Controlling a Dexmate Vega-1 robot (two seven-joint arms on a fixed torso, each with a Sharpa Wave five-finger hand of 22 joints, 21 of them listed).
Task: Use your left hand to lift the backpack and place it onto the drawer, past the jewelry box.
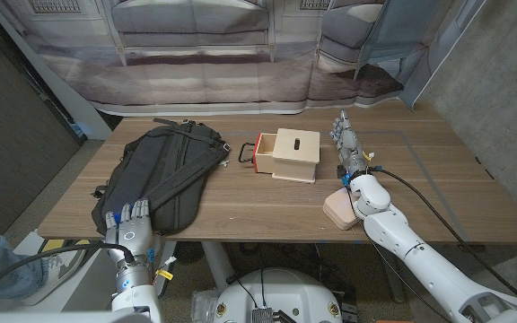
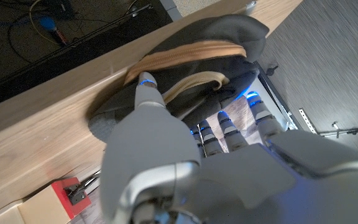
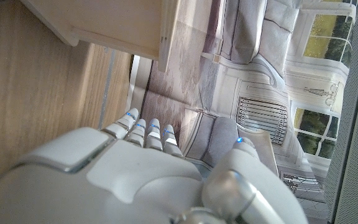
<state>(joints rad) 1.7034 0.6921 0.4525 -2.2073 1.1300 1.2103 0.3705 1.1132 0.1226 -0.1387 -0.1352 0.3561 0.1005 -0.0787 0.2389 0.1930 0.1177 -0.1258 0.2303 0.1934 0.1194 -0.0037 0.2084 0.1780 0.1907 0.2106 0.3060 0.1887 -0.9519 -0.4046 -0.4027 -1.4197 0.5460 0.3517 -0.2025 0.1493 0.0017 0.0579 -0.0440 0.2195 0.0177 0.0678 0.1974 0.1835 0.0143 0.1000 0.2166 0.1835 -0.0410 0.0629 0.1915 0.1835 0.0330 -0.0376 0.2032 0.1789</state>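
Dark grey fabric backpack lies flat on the wooden bench, toward its left edge, straps up. Left hand sits at the bench's near edge over the backpack's near end, fingers spread and upright, holding nothing. Light wooden drawer box with red front stands mid-bench. Right hand stands beside it, fingers extended together, empty. Small pink jewelry box sits near the front edge under the right forearm.

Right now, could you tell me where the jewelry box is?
In the head view, the jewelry box sits near the table's front edge, beside the right forearm, nearer than the drawer.
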